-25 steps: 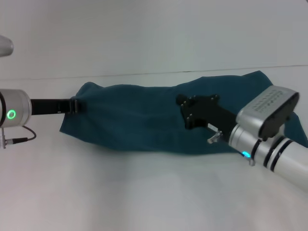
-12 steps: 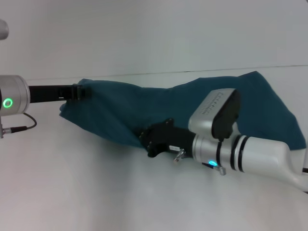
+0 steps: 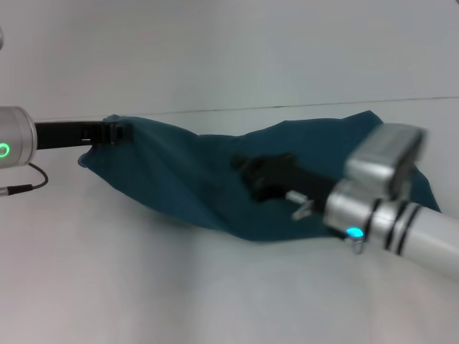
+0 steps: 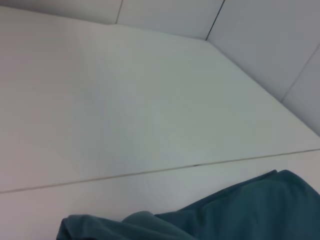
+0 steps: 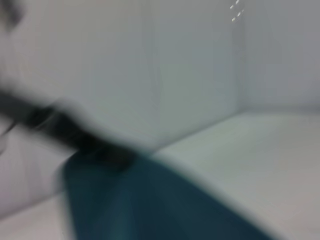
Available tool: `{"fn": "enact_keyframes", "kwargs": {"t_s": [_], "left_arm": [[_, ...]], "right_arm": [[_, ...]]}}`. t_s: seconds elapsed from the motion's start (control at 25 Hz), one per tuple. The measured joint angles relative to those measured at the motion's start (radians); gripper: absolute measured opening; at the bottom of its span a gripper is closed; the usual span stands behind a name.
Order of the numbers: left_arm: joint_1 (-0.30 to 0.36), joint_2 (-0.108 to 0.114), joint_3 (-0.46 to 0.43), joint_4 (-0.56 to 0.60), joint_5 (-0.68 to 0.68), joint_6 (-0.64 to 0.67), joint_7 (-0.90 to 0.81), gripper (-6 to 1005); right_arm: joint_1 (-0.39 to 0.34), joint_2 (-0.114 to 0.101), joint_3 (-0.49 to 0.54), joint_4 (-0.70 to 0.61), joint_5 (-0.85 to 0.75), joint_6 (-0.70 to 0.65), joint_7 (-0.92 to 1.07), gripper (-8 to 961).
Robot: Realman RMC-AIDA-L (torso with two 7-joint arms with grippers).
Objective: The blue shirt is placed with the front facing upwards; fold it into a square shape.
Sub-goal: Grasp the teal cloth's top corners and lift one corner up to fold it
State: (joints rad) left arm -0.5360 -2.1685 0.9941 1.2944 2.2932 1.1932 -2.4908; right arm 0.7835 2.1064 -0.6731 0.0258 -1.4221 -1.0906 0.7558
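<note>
The blue shirt (image 3: 179, 168) lies bunched in a long band across the white table (image 3: 143, 287). Its lettering does not show. My left gripper (image 3: 117, 132) reaches in from the left and is shut on the shirt's far left corner, which is lifted slightly. My right gripper (image 3: 249, 170) hovers over the middle of the shirt, blurred by motion. The left wrist view shows a fold of the shirt (image 4: 240, 210) against the table. In the right wrist view the shirt (image 5: 150, 205) is smeared, with the dark left arm (image 5: 45, 120) beyond it.
A pale wall (image 3: 229, 50) rises behind the table, meeting it well beyond the shirt. Bare white tabletop stretches in front of the shirt towards me. A cable (image 3: 29, 183) loops under the left arm.
The left gripper has drawn the shirt's corner up. The right gripper swept to the shirt's front edge, then back over its middle. The cloth's front edge has shifted.
</note>
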Motion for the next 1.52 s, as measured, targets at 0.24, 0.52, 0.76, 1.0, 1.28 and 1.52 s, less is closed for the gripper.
{"fn": "enact_keyframes", "kwargs": {"t_s": [0.24,0.52,0.76,1.0,1.28,1.52], "left_arm": [[0.020,0.001,0.003,0.054,-0.063,0.027,0.015,19],[0.020,0.002,0.003,0.092,-0.071,0.058,0.018,20],[0.021,0.002,0.003,0.117,-0.072,0.077,0.019,20],[0.024,0.001,0.001,0.128,-0.074,0.090,0.023,20],[0.021,0.001,0.001,0.134,-0.075,0.094,0.025,20],[0.018,0.002,-0.004,0.149,-0.076,0.094,0.025,20]], "right_arm": [[-0.017,0.000,0.111,-0.006,0.026,0.086,-0.050,48],[0.111,0.005,0.090,0.104,-0.095,0.175,-0.048,49],[0.224,0.013,0.101,0.183,-0.226,0.256,-0.005,50],[0.185,-0.001,0.167,0.188,-0.251,0.185,-0.008,51],[0.001,-0.005,0.311,0.015,-0.242,0.085,0.037,53],[0.009,-0.003,0.300,0.049,-0.288,0.105,0.040,54]]}}
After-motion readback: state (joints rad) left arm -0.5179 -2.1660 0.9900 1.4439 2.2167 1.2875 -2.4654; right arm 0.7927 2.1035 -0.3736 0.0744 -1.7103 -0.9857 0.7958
